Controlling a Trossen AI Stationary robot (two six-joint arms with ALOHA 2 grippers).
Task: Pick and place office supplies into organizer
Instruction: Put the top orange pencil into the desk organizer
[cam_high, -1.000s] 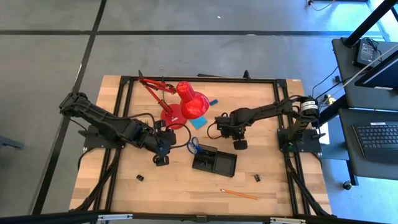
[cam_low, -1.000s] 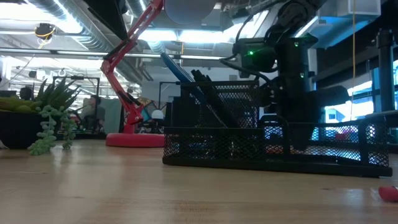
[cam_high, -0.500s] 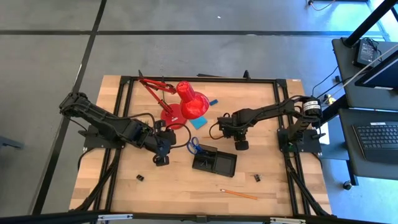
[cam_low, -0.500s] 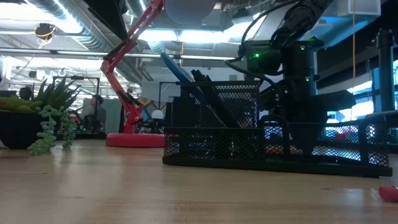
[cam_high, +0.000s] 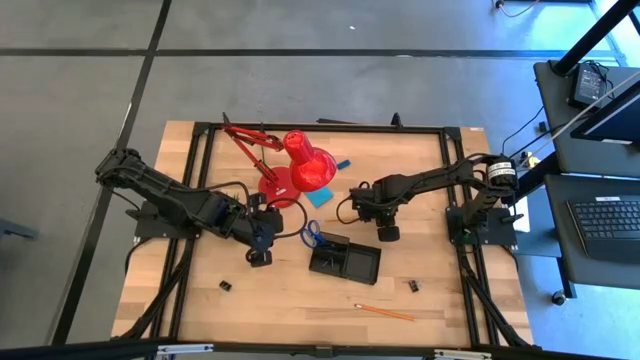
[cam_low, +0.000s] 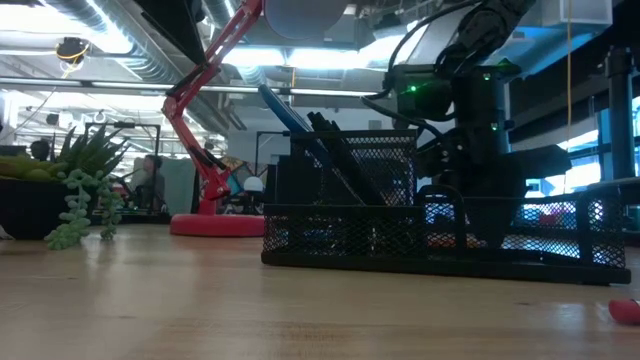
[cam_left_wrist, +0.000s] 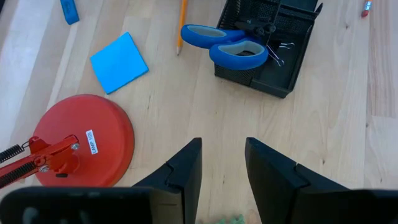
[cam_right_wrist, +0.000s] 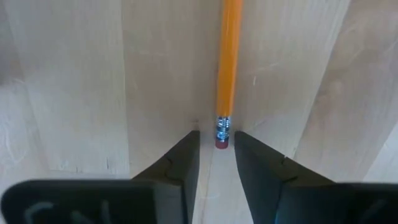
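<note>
Table (cam_high: 430, 170) first: you have a wooden top with a red desk lamp (cam_high: 305, 165) at its far middle, its round base (cam_left_wrist: 81, 140) showing in your left wrist view. Just in front of the lamp sits the black mesh organizer (cam_high: 343, 260), a low tray with its long axis slightly slanted across the table. Blue-handled scissors (cam_high: 312, 235) lean out of its left end, handles up and blades down inside the tray; your left wrist view shows the handle loops (cam_left_wrist: 227, 46) overhanging the rim.

Your left gripper (cam_high: 262, 243) hovers left of the organizer, fingers (cam_left_wrist: 186, 171) parted with only bare wood between them, holding nothing. Your right gripper (cam_high: 362, 205) is behind the organizer, close to the table. Its fingers (cam_right_wrist: 183, 155) stand a narrow gap apart on either side of the eraser end of an orange pencil (cam_right_wrist: 227, 62); the pencil's long axis runs straight away from the gripper, eraser toward it, lying flat on the wood. You cannot tell whether the fingers touch it.

A light-blue note pad (cam_high: 318, 196) lies flat beside the lamp base. Another orange pencil (cam_high: 385, 312) lies near the front edge, running left to right. Two tiny binder clips (cam_high: 226, 286) (cam_high: 412, 286) sit on either side, well apart.
</note>
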